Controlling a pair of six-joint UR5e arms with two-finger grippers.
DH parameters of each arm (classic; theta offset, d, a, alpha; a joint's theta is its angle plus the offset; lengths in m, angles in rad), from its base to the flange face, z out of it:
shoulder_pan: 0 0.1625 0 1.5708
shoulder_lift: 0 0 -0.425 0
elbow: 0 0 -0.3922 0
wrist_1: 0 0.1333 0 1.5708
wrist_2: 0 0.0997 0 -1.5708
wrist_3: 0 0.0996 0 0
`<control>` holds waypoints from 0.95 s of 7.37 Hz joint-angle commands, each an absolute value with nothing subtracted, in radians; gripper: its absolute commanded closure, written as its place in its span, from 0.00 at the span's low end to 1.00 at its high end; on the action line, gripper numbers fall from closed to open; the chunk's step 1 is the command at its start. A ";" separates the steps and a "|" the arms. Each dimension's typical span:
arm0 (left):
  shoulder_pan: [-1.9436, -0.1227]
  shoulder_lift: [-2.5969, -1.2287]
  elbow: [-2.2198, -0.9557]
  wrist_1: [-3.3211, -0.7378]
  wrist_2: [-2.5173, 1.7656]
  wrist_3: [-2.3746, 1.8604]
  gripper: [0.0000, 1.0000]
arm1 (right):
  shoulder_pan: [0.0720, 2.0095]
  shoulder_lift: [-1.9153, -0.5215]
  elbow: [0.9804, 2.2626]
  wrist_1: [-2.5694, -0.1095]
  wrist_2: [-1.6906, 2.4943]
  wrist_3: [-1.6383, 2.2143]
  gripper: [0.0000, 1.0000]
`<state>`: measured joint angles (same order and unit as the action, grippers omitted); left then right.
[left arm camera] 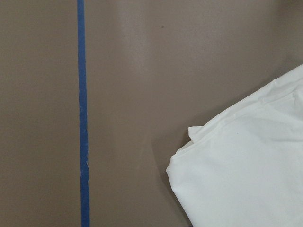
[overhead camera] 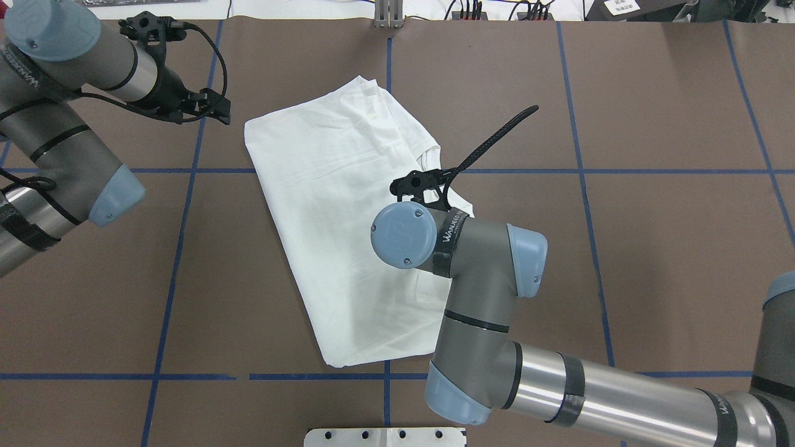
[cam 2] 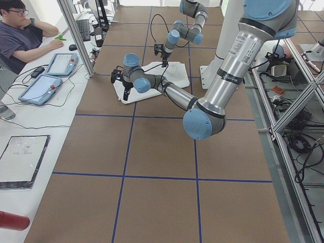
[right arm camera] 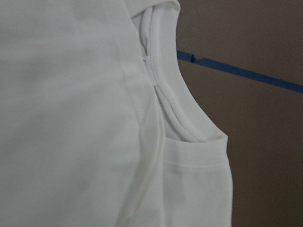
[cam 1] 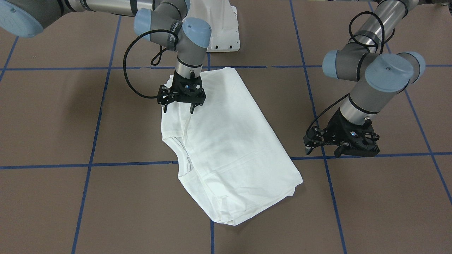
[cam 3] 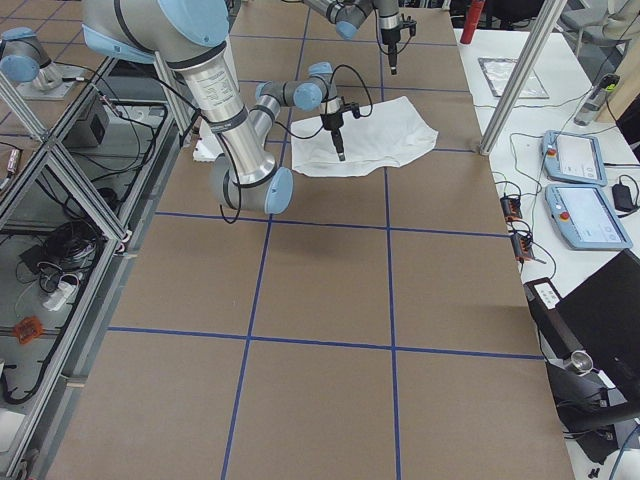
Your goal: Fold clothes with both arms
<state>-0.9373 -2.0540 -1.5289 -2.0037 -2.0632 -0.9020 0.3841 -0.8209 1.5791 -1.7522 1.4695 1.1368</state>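
Note:
The white T-shirt (cam 1: 229,148) lies folded in a slanted oblong on the brown table (cam 1: 53,116), its ribbed neck (cam 1: 183,157) at one long edge; no printed text shows. My right gripper (cam 1: 178,107) is open and empty, pointing down just above the shirt's edge near the neck. Its wrist view shows the ribbed neck (right arm camera: 165,94) close below. My left gripper (cam 1: 324,151) is open and empty, raised over bare table beside the shirt's far corner. Its wrist view shows that shirt corner (left arm camera: 246,175). In the overhead view the shirt (overhead camera: 329,205) lies between the two arms.
Blue tape lines (cam 1: 106,164) cross the table in a grid. The white pedestal base (cam 1: 222,31) stands behind the shirt. An operator (cam 2: 23,35) sits at a side desk with two tablets (cam 2: 48,76). The right arm's forearm (overhead camera: 590,385) reaches across the table's far side.

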 commanded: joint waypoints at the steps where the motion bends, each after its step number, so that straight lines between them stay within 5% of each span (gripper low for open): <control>1: -0.937 -2.054 -1.528 -2.005 -2.063 -0.902 0.00 | 0.387 -0.802 1.499 -1.628 1.467 1.167 0.00; 7: -0.930 -2.054 -1.529 -2.005 -2.063 -0.904 0.00 | 0.390 -0.805 1.536 -1.776 1.440 1.154 0.00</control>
<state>-0.9309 -2.0540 -1.5282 -2.0049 -2.0632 -0.9035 0.3897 -0.8051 1.5381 -1.7701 1.4491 1.1542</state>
